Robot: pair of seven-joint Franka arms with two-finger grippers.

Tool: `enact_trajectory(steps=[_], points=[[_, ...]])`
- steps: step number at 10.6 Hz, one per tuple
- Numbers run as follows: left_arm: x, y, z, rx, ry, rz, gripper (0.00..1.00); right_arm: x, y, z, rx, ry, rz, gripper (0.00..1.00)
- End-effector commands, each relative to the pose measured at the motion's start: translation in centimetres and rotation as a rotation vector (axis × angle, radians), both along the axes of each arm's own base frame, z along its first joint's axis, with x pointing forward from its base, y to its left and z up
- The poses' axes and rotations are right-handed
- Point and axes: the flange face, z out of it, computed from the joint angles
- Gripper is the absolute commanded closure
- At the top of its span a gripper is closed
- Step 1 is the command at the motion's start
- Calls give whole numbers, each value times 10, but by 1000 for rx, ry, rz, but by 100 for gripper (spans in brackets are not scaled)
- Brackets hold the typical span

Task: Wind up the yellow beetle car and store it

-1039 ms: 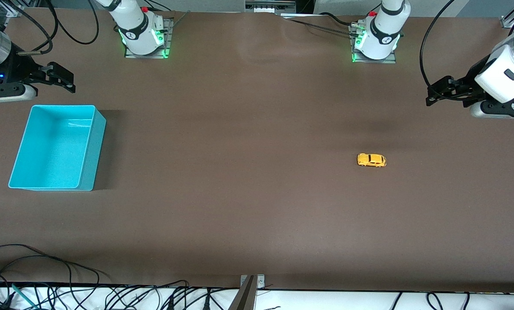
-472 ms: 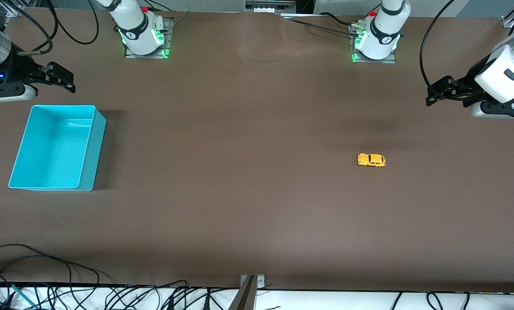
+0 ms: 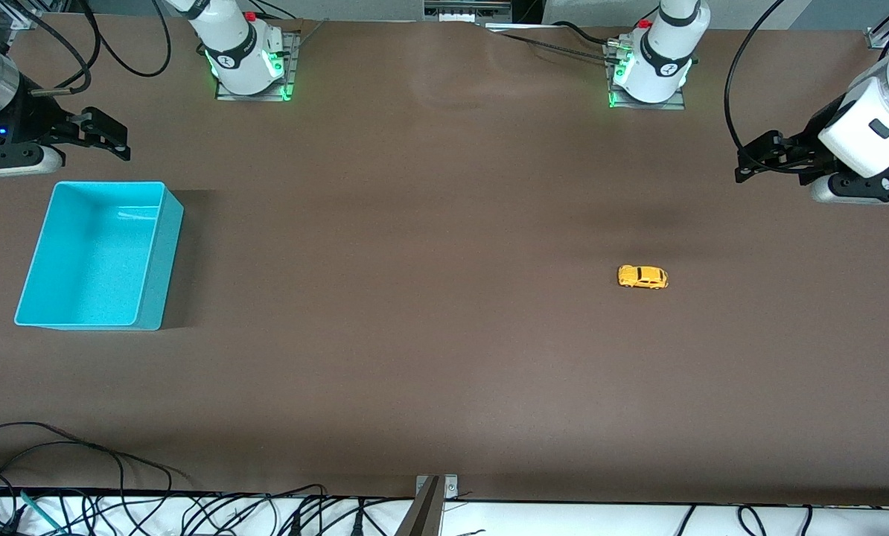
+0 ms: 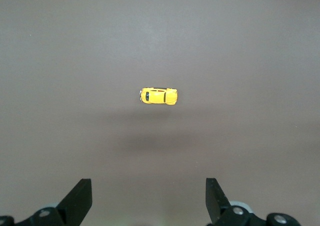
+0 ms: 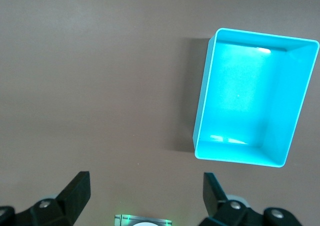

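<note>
The yellow beetle car (image 3: 642, 277) stands on its wheels on the brown table, toward the left arm's end. It also shows in the left wrist view (image 4: 158, 95), some way off from the fingers. My left gripper (image 3: 751, 159) is open and empty, up in the air over the table's left-arm end; its fingers (image 4: 80, 198) are spread wide. The turquoise bin (image 3: 163, 268) is empty and stands at the right arm's end. My right gripper (image 3: 111, 137) is open and empty, hovering just past the bin's rim (image 5: 202, 100), with its fingers (image 5: 77, 190) wide apart.
The two arm bases (image 3: 247, 63) (image 3: 649, 71) with green lights stand along the table edge farthest from the front camera. Loose black cables (image 3: 80, 476) and a metal bracket (image 3: 431, 506) lie at the edge nearest to it.
My left gripper has not moved. The car, the bin and the right gripper have not moved.
</note>
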Motion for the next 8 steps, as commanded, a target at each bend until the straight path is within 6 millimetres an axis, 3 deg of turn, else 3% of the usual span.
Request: enact_trajectory(steps=[1, 6, 8], points=[[-2, -1, 6, -16, 5, 12, 0, 1, -1, 6, -16, 5, -7, 0], [-4, 4, 3, -31, 20, -133, 0, 1, -1, 6, -16, 5, -7, 0], [3, 1, -9, -37, 28, -228, 0, 1, -1, 6, -16, 5, -7, 0]])
